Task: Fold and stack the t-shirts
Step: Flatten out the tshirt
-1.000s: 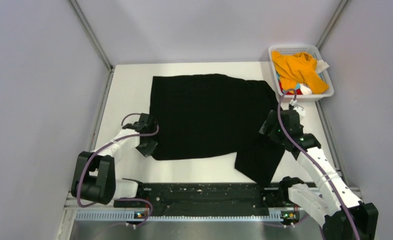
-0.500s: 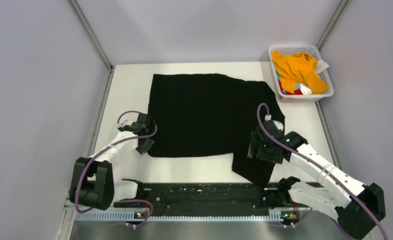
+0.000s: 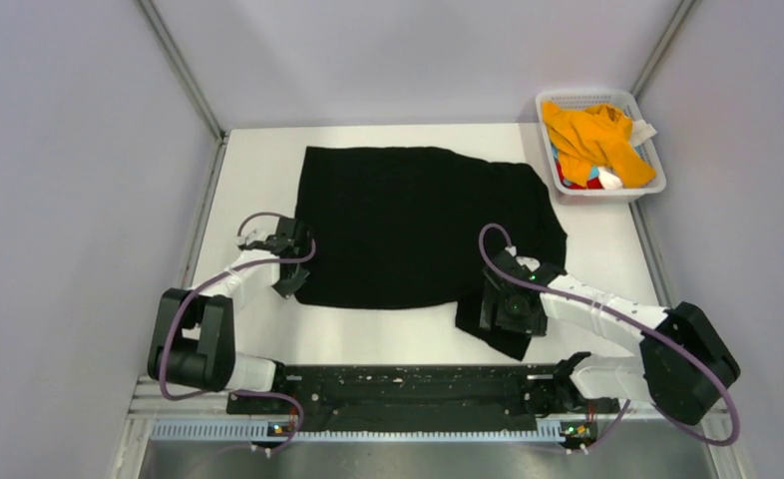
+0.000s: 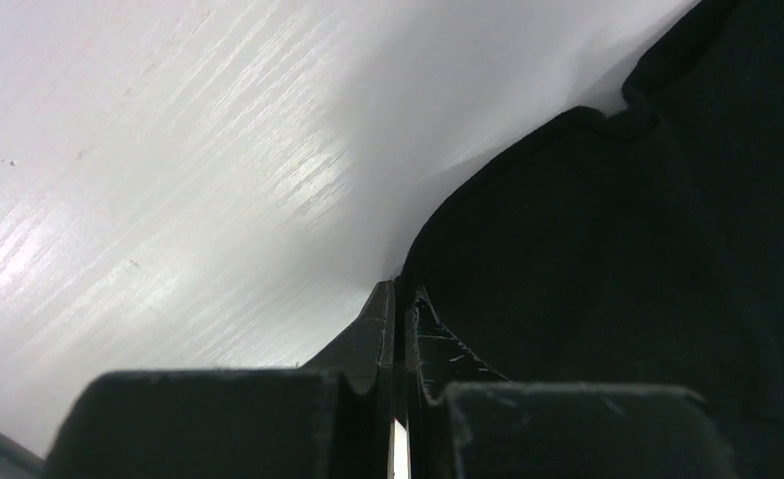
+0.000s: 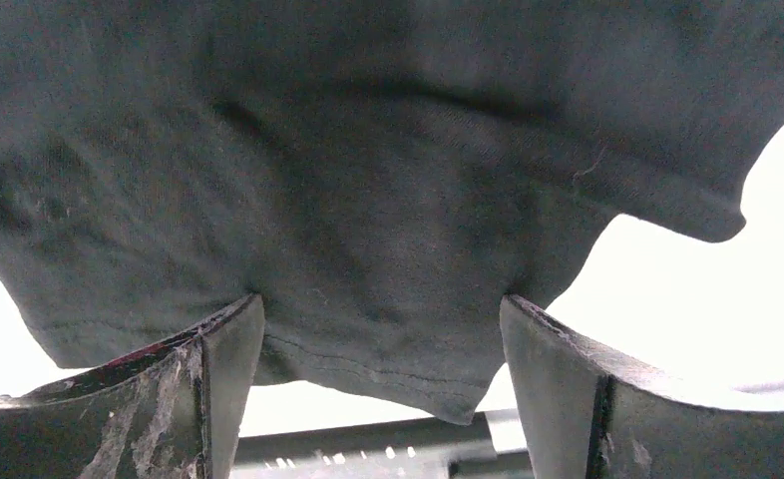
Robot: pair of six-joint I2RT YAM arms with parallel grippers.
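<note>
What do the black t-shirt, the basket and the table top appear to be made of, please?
Black t-shirt: soft matte knit cloth, judging by its stitched hem and sagging folds.
Basket: probably white plastic, with mesh walls.
Table top: smooth white board, slightly glossy, faint grain-like streaks; laminate perhaps.

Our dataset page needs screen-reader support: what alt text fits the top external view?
A black t-shirt lies spread on a white table, left gripper at its near-left edge, right gripper over its near-right corner. A basket holding an orange t-shirt stands far right.
</note>
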